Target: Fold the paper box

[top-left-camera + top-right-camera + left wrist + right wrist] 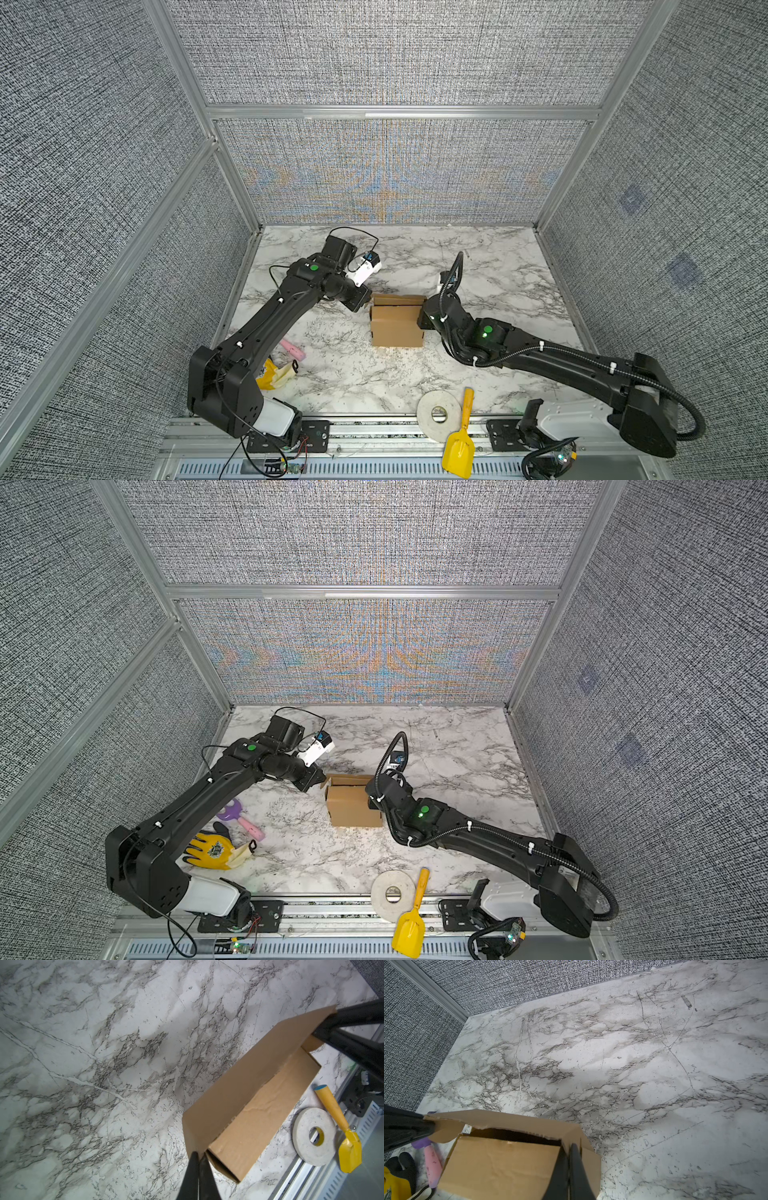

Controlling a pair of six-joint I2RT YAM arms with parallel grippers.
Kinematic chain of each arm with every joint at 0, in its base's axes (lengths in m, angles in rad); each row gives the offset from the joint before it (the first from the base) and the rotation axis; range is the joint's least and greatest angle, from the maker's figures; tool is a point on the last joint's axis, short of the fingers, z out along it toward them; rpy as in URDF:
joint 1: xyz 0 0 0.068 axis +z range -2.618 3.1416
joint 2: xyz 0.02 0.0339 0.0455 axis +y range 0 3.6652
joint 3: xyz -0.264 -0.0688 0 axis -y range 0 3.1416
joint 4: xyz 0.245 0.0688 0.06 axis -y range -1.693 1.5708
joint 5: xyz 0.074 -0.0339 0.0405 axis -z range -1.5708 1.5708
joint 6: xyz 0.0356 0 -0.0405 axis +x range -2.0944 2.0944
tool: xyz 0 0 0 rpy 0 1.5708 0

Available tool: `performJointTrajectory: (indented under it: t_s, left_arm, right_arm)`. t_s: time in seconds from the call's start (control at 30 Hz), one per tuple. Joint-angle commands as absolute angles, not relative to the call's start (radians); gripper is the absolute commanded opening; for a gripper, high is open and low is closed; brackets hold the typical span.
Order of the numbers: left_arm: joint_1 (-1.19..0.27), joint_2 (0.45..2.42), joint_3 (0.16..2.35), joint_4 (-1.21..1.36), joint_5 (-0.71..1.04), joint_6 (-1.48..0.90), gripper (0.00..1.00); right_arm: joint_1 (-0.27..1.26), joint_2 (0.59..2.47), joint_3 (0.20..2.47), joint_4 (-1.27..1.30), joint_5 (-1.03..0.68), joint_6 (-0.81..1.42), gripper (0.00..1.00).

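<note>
The left gripper (200, 1155) and right gripper (568, 1147) each pinch the brown corrugated-cardboard paper box (397, 328) by its raised flap (opposite corners).

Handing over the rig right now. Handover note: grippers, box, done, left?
Left gripper: shut on the left corner of the far flap of the plain brown cardboard box.
Right gripper: shut on that flap's right corner.
Box: mid-table, sitting on the marble tabletop.
Done: body looks formed.
Left: flap raised, gap open beneath it; probably fold down and tuck.
</note>
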State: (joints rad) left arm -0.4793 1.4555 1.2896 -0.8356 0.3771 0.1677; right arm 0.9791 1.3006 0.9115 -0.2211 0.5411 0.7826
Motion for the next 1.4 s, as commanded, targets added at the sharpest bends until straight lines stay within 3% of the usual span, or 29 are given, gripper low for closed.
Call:
performJointTrajectory:
  t_s: [0.0,0.13,0.27,0.43,0.93,1.37]
  left_arm:
    - [-0.479,1.46,1.292,-0.824,0.456,0.08,0.04]
    - [-0.477,1.465,1.302,-0.834,0.444,0.08,0.05]
    - [-0.476,1.467,1.284,-0.829,0.396,0.103,0.17]
    - [-0.474,1.459,1.254,-0.817,0.378,0.109,0.2]
    - [-0.474,1.449,1.291,-0.864,0.419,0.083,0.02]
    - [-0.474,1.455,1.25,-0.795,0.528,-0.044,0.02]
  right_arm:
    - [0.982,1.312,0.908,-0.359,0.482,0.804,0.0]
    - [0.983,1.316,0.908,-0.359,0.483,0.805,0.0]
    - [0.983,1.314,0.908,-0.362,0.483,0.803,0.0]
    - [0.983,1.31,0.913,-0.368,0.483,0.803,0.0]
    - [0.982,1.319,0.917,-0.377,0.482,0.807,0.0]
    - [0.989,1.334,0.917,-0.382,0.483,0.817,0.0]
